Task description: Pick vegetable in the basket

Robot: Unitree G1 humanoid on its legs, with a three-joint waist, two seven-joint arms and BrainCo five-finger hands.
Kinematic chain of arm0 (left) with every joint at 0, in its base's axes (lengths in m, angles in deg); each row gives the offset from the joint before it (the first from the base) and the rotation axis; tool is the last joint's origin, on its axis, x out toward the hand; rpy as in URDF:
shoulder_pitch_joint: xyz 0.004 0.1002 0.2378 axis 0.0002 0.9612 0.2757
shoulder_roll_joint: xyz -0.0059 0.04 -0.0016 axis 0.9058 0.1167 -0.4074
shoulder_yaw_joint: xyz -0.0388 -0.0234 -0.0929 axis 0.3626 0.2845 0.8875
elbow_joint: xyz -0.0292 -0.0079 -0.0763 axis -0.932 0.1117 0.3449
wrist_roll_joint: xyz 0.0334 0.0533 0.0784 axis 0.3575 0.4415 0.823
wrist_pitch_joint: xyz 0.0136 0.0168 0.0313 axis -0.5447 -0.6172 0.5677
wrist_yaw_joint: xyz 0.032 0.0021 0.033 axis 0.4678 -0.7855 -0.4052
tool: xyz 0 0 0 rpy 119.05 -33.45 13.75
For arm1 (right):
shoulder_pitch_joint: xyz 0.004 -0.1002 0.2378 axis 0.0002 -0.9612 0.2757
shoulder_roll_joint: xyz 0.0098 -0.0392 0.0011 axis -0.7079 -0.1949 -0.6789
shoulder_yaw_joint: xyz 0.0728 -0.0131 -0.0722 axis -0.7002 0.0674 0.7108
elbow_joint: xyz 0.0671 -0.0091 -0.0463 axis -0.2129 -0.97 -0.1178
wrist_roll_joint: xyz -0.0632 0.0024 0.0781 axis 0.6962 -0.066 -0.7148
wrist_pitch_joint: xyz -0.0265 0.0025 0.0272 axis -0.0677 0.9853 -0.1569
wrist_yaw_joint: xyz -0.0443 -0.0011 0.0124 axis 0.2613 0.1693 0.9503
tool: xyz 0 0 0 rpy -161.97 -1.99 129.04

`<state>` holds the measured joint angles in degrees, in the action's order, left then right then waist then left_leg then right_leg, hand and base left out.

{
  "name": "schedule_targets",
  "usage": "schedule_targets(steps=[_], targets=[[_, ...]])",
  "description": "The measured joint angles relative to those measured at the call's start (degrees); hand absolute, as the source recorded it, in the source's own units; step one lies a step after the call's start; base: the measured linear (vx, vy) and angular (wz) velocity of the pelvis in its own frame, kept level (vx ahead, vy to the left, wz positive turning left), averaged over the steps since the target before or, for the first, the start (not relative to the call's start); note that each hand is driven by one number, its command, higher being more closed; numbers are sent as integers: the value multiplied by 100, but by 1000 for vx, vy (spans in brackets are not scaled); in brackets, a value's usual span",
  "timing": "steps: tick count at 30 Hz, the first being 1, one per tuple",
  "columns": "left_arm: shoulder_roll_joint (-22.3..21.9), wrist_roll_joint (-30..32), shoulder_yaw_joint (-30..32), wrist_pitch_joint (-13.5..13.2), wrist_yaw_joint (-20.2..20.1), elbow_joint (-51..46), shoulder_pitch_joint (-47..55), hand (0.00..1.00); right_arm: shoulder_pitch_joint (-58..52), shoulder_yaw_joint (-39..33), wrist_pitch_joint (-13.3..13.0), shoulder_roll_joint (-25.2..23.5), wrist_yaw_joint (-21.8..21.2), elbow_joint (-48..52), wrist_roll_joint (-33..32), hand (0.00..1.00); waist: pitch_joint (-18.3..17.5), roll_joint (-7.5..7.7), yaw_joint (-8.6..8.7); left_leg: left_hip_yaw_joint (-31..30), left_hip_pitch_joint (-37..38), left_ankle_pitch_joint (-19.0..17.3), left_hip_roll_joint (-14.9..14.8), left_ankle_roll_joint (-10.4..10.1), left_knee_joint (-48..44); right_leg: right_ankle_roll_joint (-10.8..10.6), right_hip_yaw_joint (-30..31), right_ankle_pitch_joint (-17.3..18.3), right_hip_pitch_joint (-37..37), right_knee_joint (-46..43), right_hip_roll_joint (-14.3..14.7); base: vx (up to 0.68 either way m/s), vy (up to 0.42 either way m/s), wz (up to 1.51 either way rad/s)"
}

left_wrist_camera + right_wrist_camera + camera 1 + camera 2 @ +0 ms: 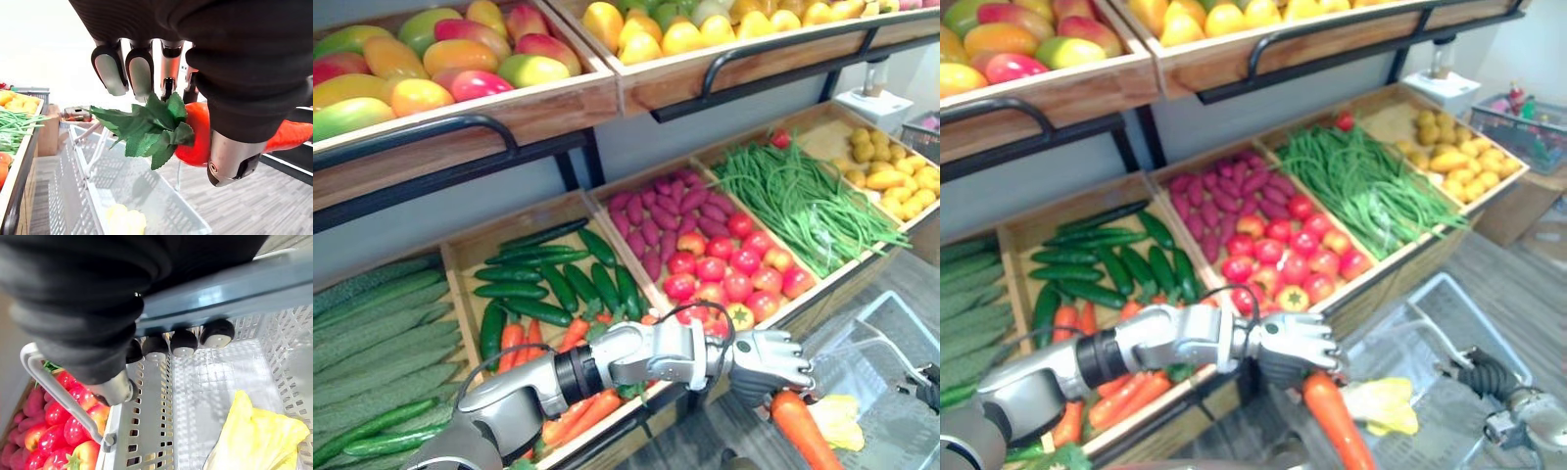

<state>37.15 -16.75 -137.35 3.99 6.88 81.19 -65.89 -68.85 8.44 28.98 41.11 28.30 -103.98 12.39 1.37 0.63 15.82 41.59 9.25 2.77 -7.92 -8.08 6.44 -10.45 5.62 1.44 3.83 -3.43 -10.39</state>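
An orange carrot (pixel 800 431) with green leaves (pixel 146 127) is held roughly level in my left hand (pixel 769 362), whose fingers (pixel 132 68) and thumb are curled round its top. The carrot is above the near end of the grey plastic basket (pixel 1449 294), just past the stand's front edge. A yellow leafy vegetable (pixel 1381 403) lies on the basket floor below the carrot's leafy end. My right hand (pixel 73 298) has its fingers (pixel 186 340) wrapped over the basket's grey handle bar (pixel 230 298); it also shows at the lower right (pixel 1523 419).
The wooden stand holds crates of cucumbers (pixel 538 279), carrots (pixel 573 411), purple sweet potatoes (pixel 656 215), tomatoes (pixel 724 274), green beans (pixel 803 201) and yellow potatoes (pixel 896 176). Mangoes (pixel 431 59) fill the left crate of the upper shelf. A grey wood floor lies under the basket.
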Motion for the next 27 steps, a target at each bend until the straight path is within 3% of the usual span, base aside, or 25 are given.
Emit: schedule_targets(steps=[2,13,21,27], targets=[[-12,0,0,1,-14,15,0,100,-111,12,-2,175,-186,126,-159,100,-11,16,102,-37,2,-1,4,-2,0,0,9,-1,0,16,-1,-7,-16,-2],[-647,5,0,2,-13,190,0,100,-232,155,-1,366,-426,477,-382,100,-232,89,311,-149,48,-46,30,-61,0,-14,187,-15,90,13,19,-7,-24,-8],[-1553,13,-275,13,1,501,-2,100,-237,383,11,440,-479,565,-440,100,-245,84,449,-155,95,-128,61,-94,0,18,264,6,100,-21,6,-6,-11,-3],[-2118,95,-549,197,4,1209,8,100,-254,535,48,204,-463,760,-633,100,-248,79,454,-157,96,-133,71,-91,0,29,266,14,113,-47,-2,1,-17,0]])
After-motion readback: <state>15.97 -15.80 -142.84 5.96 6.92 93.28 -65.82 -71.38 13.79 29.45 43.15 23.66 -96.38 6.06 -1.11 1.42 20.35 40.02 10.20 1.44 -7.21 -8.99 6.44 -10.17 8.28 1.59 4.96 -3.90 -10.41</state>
